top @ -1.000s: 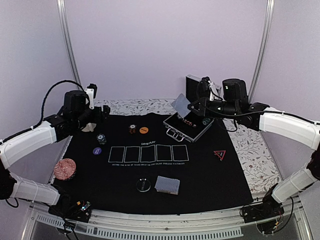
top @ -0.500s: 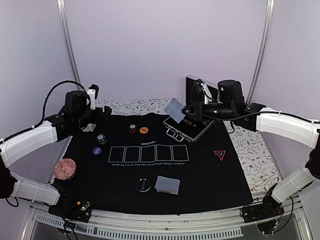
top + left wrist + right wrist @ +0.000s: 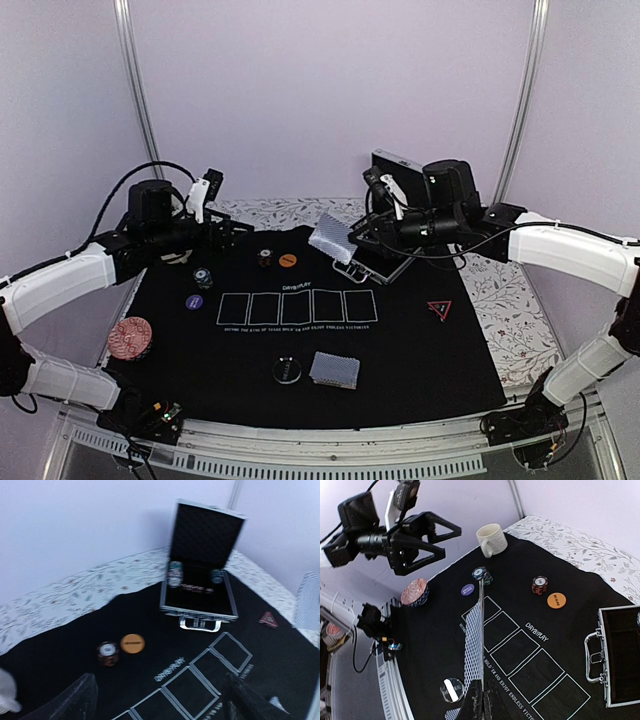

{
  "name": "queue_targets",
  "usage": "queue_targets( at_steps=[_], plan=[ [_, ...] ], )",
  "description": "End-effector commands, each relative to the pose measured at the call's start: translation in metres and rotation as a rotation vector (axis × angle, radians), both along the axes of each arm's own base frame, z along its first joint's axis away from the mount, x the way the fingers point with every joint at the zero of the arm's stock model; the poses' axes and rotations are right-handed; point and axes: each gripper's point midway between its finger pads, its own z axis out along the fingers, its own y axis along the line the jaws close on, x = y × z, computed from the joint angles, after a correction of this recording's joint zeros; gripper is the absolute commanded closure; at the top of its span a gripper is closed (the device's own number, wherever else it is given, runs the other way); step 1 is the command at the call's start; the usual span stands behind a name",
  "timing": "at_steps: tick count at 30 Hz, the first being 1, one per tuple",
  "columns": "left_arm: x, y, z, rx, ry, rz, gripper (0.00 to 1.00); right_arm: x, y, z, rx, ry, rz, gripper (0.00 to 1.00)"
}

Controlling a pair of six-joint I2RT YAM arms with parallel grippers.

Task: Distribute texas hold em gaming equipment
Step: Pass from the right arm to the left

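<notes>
My right gripper [image 3: 353, 238] is shut on one grey-blue-backed playing card [image 3: 330, 238] and holds it in the air left of the open case [image 3: 388, 258]. In the right wrist view the card [image 3: 478, 635] stands edge-on in that gripper [image 3: 484, 700]. My left gripper [image 3: 234, 232] hovers open and empty over the mat's far left; its fingers [image 3: 75, 700] frame the bottom of its own view. On the mat lie an orange disc [image 3: 288, 261], two chip stacks [image 3: 265, 257] [image 3: 203, 276], a purple disc [image 3: 193, 301], a black-and-white disc [image 3: 287, 371], the card deck [image 3: 334, 369] and the triangle marker [image 3: 439, 309].
A cream mug [image 3: 491, 540] stands at the mat's far left corner. A pink round object [image 3: 130, 337] sits by the mat's left edge. The case lid [image 3: 207, 527] stands upright, with chips [image 3: 174, 573] still inside the case. The mat has five printed card boxes [image 3: 297, 306].
My right arm has carried the card leftwards, from above the case to the air beside it. My left gripper has swung right, out over the mat's back edge.
</notes>
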Motion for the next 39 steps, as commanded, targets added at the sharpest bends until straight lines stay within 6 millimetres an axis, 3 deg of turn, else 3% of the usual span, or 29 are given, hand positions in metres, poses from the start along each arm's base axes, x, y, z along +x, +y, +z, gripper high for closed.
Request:
queue_targets(
  at_steps=[1,5,10,16,29,39],
  plan=[
    [-0.065,-0.058,0.029,-0.189,-0.037,-0.505,0.18,-0.031,0.022,0.007,-0.051,-0.101,0.188,0.98],
    [-0.106,-0.079,0.032,-0.238,-0.027,-0.735,0.22,-0.037,0.029,0.0,-0.074,-0.114,0.242,0.98],
    [-0.13,-0.09,0.027,-0.203,-0.082,-0.822,0.25,-0.041,0.035,-0.003,-0.079,-0.119,0.267,0.98],
    [-0.133,-0.096,0.02,-0.173,-0.081,-0.818,0.29,-0.049,0.044,-0.004,-0.085,-0.121,0.308,0.98],
    [-0.132,-0.1,0.011,-0.14,-0.064,-0.805,0.52,-0.064,0.064,-0.009,-0.11,-0.137,0.384,0.98],
    [-0.123,-0.102,0.001,-0.111,-0.041,-0.758,0.57,-0.077,0.069,-0.008,-0.103,-0.148,0.434,0.98]
  ],
)
